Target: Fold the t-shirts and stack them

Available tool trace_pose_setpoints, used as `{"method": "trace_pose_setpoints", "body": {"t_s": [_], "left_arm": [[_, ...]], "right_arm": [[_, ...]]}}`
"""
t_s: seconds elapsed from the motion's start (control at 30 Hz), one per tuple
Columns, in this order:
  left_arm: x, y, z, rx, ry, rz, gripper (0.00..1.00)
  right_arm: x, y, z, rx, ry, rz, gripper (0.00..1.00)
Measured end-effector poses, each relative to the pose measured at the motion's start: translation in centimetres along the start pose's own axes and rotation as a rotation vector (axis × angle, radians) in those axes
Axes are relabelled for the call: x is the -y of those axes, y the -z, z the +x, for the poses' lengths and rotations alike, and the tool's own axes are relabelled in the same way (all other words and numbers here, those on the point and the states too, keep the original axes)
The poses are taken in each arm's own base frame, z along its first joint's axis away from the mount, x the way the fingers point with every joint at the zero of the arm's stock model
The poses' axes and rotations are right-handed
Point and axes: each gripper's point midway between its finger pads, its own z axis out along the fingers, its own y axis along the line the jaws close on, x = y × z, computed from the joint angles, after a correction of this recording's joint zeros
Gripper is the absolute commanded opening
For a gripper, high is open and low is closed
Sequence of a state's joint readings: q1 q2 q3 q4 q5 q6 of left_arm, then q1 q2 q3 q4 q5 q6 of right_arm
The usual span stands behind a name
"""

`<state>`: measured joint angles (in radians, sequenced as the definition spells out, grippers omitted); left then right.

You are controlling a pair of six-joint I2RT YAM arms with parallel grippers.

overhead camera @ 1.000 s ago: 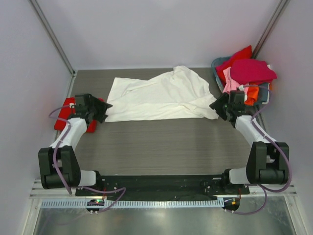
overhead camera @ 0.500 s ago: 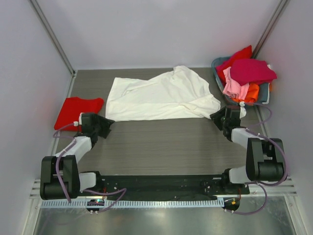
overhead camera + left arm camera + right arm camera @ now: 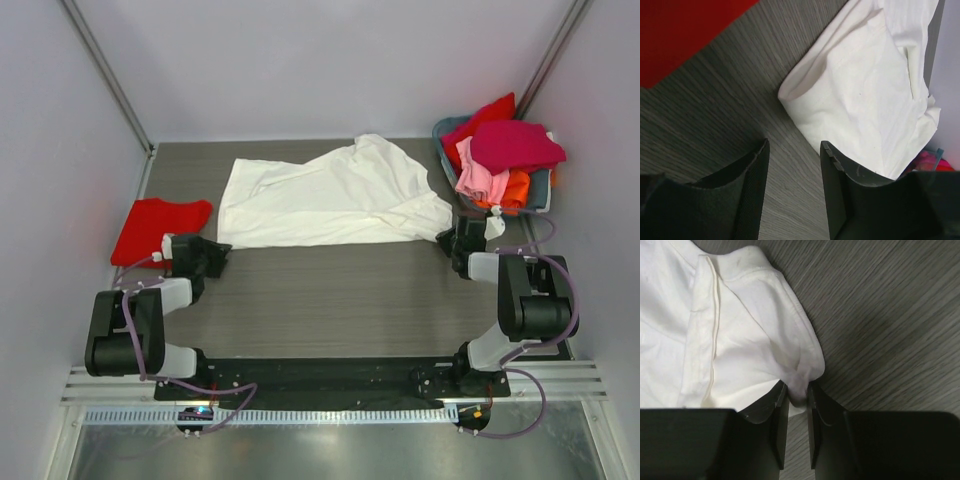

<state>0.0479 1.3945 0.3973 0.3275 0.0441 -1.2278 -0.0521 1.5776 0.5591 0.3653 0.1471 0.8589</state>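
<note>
The right gripper is closing on the near right corner of the white t-shirt: a small fold of its hem is sitting between the two jaws, which are standing almost together with cloth filling the gap. The left gripper is lagging. Its jaws are standing roughly half apart and gripping nothing, with bare table between them and the near left corner of the white t-shirt lying just ahead of the tips, apart from both. Over the last second both arms have been dropping from positions further out, the left one from over the red t-shirt and the right one from beside the basket, down to the garment's near edge, and both sets of jaws have been narrowing. This is indicating the start of a two-corner pickup for the first fold. The left corner is probably requiring a short advance before closure. The remaining t-shirts are waiting in the basket, beyond the right jaws.
</note>
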Motion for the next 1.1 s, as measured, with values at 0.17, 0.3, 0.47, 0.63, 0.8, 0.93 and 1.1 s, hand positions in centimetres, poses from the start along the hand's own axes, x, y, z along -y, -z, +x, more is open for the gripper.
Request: {"method": "trace_pose_setpoints", "body": {"t_s": [0.17,0.3,0.47,0.63,0.8,0.93,1.1], "left_arm": [[0.1,-0.5,-0.5,0.026,-0.001,-0.003,0.45],[0.2,-0.9,-0.9,0.039,-0.002,-0.01,0.43],[0.3,-1.4,-1.0,0.042,0.004,-0.019,0.38],[0.5,-2.1,-1.3,0.049,0.014,-0.024,0.36],[0.7,-3.4,-1.5,0.047,0.029,-0.042,0.0],[1.3,-4.3,-1.7,0.044,0.025,-0.046,0.0],[0.7,-3.8,-2.0,0.064,0.026,-0.071,0.0]], "right_arm": [[0.1,-0.3,-1.3,0.034,0.04,0.041,0.31],[0.0,-0.7,-1.6,0.039,0.064,0.046,0.38],[0.2,-0.8,-1.5,0.034,0.071,0.049,0.38],[0.1,-0.8,-1.4,0.033,0.071,0.046,0.39],[0.0,-0.8,-1.5,0.037,0.069,0.035,0.51],[-0.2,-0.5,-1.6,0.045,0.066,0.02,0.58],[0.1,-0.2,-1.6,0.048,0.062,0.02,0.52]]}}
